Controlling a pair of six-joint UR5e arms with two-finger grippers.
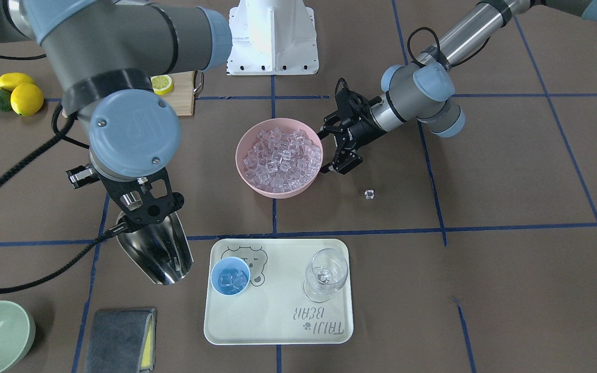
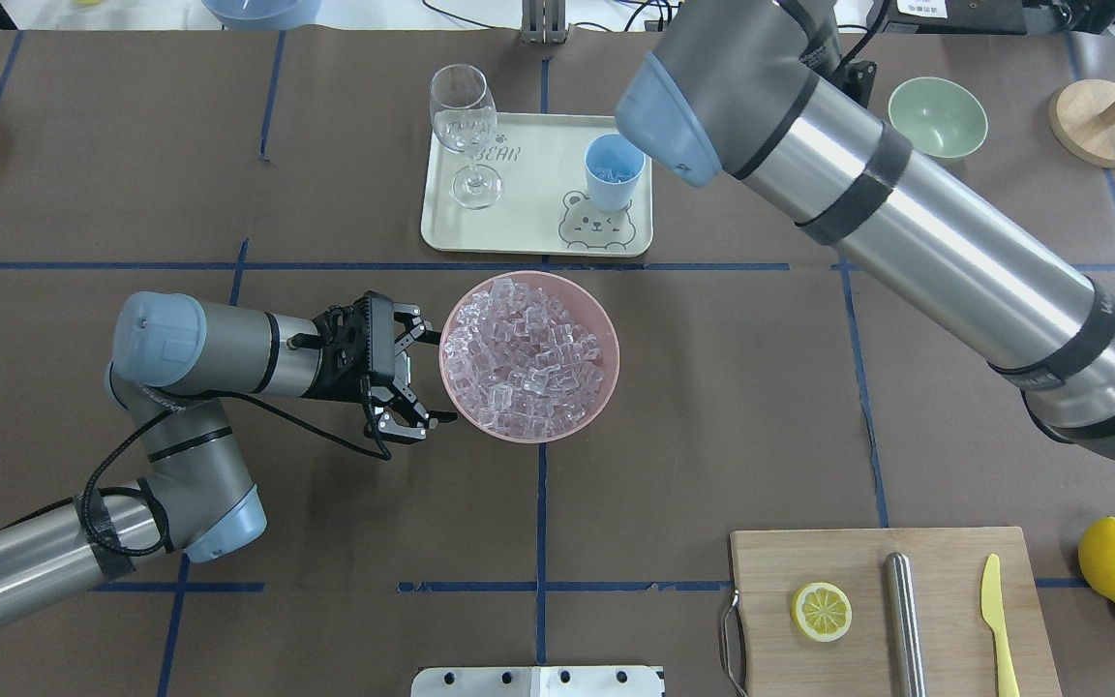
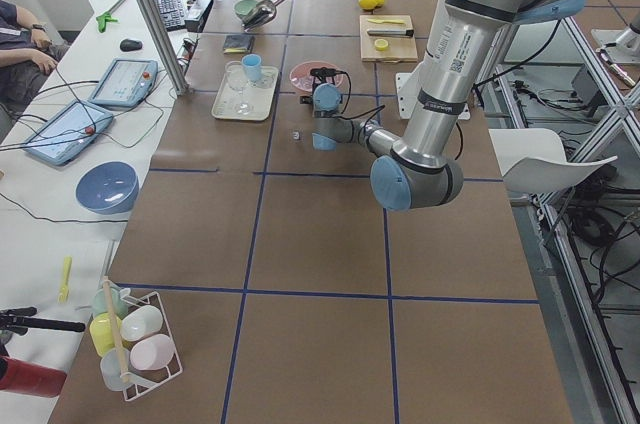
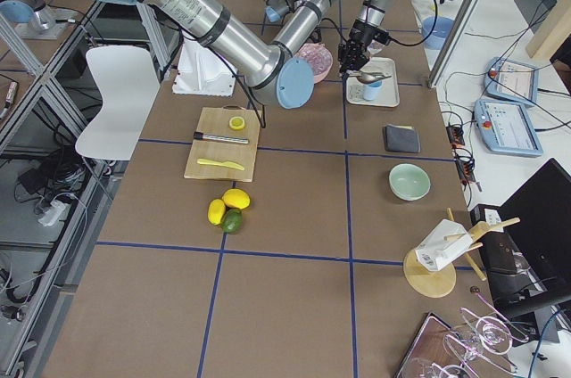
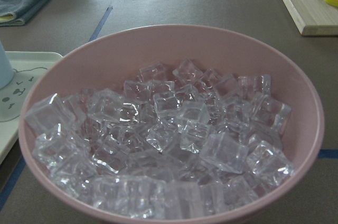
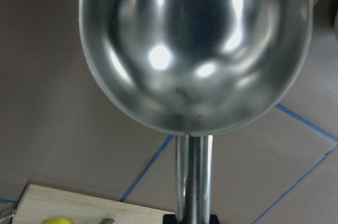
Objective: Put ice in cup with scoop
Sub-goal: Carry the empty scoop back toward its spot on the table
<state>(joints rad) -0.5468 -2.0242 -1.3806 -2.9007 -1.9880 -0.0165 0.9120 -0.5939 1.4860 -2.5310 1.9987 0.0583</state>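
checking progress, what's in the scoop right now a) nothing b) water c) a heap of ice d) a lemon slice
a, the scoop shows a bare shiny trough in the right wrist view, while some ice sits in the cup

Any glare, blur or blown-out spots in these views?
Right wrist view: scoop fills the frame, bright hot spots on the steel, table behind it soft. Left wrist view: ice sharp in the middle, nearest cubes blurred. Front-facing view: white robot base blown out.
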